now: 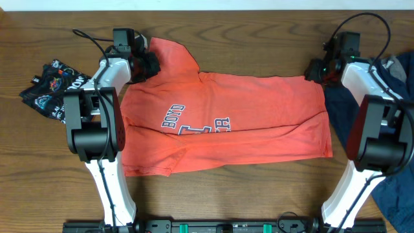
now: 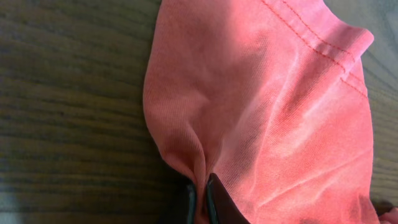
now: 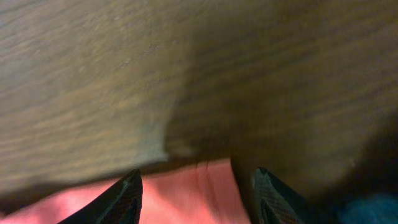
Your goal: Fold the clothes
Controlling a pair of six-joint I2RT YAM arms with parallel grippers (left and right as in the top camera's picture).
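An orange-red T-shirt (image 1: 226, 123) with white-and-navy chest lettering lies spread across the table middle, partly folded. My left gripper (image 1: 150, 63) is at its far left sleeve and is shut on a pinch of the orange fabric (image 2: 261, 112), fingers (image 2: 200, 202) closed around a fold. My right gripper (image 1: 315, 70) is at the shirt's far right corner, open, fingers (image 3: 198, 186) straddling the orange corner (image 3: 186, 193). A black white-printed garment (image 1: 52, 87) lies at the far left. A navy garment (image 1: 394, 175) lies at the right edge, partly hidden by the right arm.
The wooden table (image 1: 259, 39) runs to a pale wall at the back. Both arm bases stand at the front edge, either side of the shirt. A cable (image 1: 90, 39) loops near the left arm.
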